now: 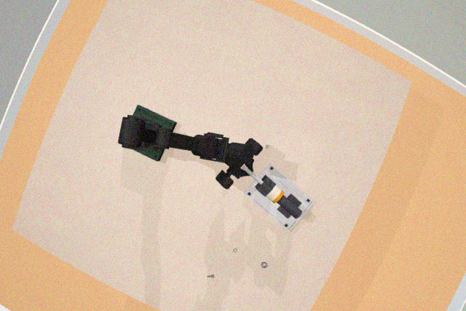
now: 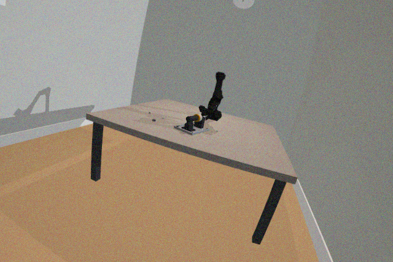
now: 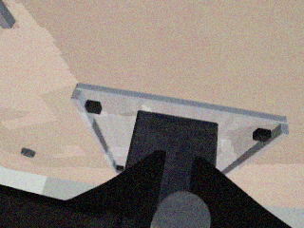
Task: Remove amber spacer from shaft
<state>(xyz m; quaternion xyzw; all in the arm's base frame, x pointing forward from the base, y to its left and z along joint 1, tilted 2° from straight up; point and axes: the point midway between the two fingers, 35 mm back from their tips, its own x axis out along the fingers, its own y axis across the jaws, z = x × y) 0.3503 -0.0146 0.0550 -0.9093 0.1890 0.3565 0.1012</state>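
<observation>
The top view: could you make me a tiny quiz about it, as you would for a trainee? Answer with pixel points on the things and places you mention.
1. Which colour of spacer sits next to the big housing block [image 1: 290, 205]: amber or cream?
2. True or false: the amber spacer [image 1: 277, 197] lies on the table [image 1: 320, 111].
3. Fill in the blank: the gripper [image 1: 245, 167] is shut on the ____.

Key: 1. amber; 2. false, it is on the shaft [image 1: 253, 174]; 3. shaft.

Grainy, apparently soft; long shadows.
</observation>
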